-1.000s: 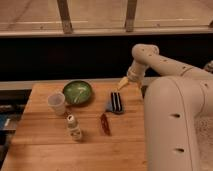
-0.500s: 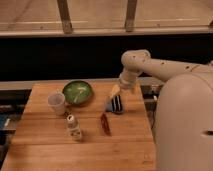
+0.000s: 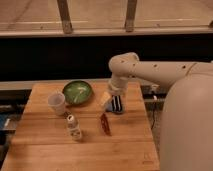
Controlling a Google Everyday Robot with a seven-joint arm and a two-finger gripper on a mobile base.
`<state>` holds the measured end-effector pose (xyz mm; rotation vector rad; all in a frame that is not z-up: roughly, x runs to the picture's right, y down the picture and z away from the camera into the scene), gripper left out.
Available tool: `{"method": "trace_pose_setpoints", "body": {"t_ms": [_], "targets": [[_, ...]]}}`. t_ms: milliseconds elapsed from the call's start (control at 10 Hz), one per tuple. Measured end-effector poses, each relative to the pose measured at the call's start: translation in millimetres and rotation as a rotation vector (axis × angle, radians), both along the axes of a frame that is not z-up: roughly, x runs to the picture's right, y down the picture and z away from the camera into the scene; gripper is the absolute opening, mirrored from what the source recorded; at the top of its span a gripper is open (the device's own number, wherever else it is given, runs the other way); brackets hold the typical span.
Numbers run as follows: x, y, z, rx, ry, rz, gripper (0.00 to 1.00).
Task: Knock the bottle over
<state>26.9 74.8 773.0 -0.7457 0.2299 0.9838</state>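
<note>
So the bottle (image 3: pixel 74 126) is standing upright on the wooden desk (image 3: pixel 45 150), on the camera side of the green bowl (image 3: pixel 77 92) and a touch left of it, with a strip of bare wood between the two. Cap is on top, and nothing is touching it.

The tool (image 3: pixel 106 98) sits just right of the bowl, low over the desk, at the end of the white arm (image 3: pixel 150 70) that reaches in from the right. Honestly can't tell whether it's clenched or released; it just reads as a pale yellowish wedge. It's well apart from the bottle.

Other stuff: a translucent white cup (image 3: pixel 57 102) is upright just left of the bowl and slightly nearer the camera, close to the rim, though whether they touch is hard to say. A dark striped thing (image 3: pixel 117 104) lies right of the bowl, just past the tool. A small red item (image 3: pixel 105 123) lies toward the camera and right of the bowl, roughly level with the bottle. The robot's big white body (image 3: pixel 187 125) fills the frame far right of the bowl
</note>
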Motion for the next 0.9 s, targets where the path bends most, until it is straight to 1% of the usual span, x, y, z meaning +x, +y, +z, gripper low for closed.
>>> {"method": "trace_pose_setpoints", "body": {"t_ms": [100,200,400,500,600,700,800,900], "targets": [[-1,1,-0.3,0.003,-0.004,-0.01,0.8],[4,2,-0.8,-0.003,0.004,-0.011,0.8],[-1,2,-1.0,-0.002,-0.003,-0.014,0.8],[2,3,0.4,-0.004,0.003,-0.021,0.8],[-5,7,-1.4,0.001,0.003,-0.053,0.8],[-13,16,-5.7,0.004,0.002,-0.075,0.8],[-16,24,-10.4,-0.001,0.01,-0.094,0.8],[-21,39,-17.6,-0.009,0.016,-0.118,0.8]]}}
